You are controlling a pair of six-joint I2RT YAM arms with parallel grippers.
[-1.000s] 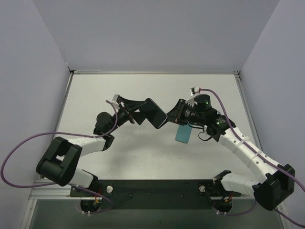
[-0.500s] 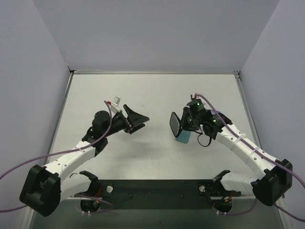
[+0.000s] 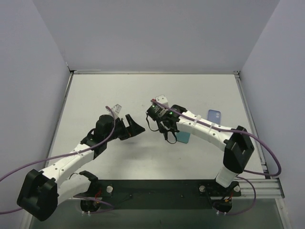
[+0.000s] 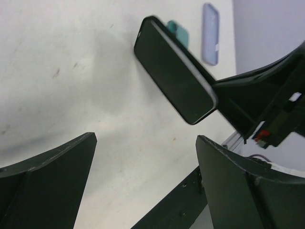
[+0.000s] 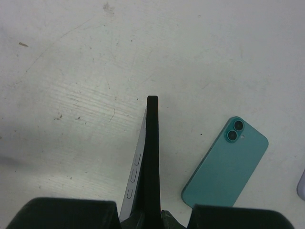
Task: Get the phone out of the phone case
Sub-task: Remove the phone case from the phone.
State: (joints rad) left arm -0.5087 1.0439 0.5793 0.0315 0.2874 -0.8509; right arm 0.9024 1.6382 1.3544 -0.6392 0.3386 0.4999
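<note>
Scuffed white table (image 3: 143, 90), pale grey walls (image 3: 157, 33)

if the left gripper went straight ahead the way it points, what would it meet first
Probably the dark phone held by the right gripper, which lies ahead of the open left gripper in its wrist view, though off centre; depth is unclear.

Right gripper (image 5: 152, 215) sits at the bottom of frame, its dark jaws clamped on a thin black slab-shaped phone (image 5: 150, 157). The phone is held edge-on and points up the frame, with three small buttons along its pale left side. Behind it is the scuffed white table (image 5: 71, 71). Off to the right lies a flat teal phone-shaped slab (image 5: 226, 164) with two round lenses at its top corner (phone or case, can't tell), apart from the held one.
</note>
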